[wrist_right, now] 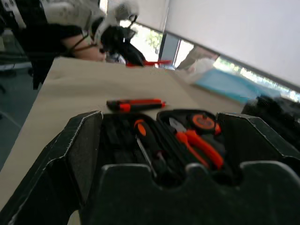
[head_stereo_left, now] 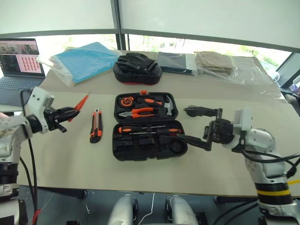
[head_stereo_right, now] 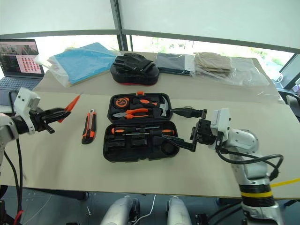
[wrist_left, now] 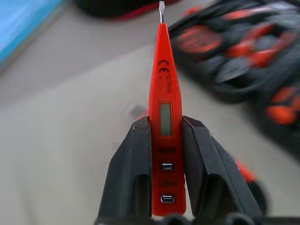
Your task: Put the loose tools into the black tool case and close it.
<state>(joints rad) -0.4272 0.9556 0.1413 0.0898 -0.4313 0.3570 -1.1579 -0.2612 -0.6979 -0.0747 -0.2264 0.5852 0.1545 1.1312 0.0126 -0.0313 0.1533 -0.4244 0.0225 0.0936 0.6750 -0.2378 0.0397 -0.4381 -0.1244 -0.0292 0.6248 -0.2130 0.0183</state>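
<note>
Pinched in our left jaws (wrist_left: 167, 178), the small all-orange plastic screwdriver (wrist_left: 165, 112) next needs carrying to the open black hard-plastic tool case (head_stereo_left: 146, 125); our right jaws (head_stereo_left: 199, 125) stand spread.

Robotics lab or test room, office-style building. Large beige bench (head_stereo_left: 56, 159) set against a run of windows with white roller blinds (head_stereo_left: 197, 18) drawn most of the way down; greenery visible below them. Open laptop (head_stereo_left: 18, 63) just off the bench's far left corner, screen showing a grid of small pictures. Along the far edge: bagged blue sheets (head_stereo_left: 82, 61), folded dark and tan fabric in clear bags (head_stereo_left: 215, 63). Cables hang below the near edge.
</note>
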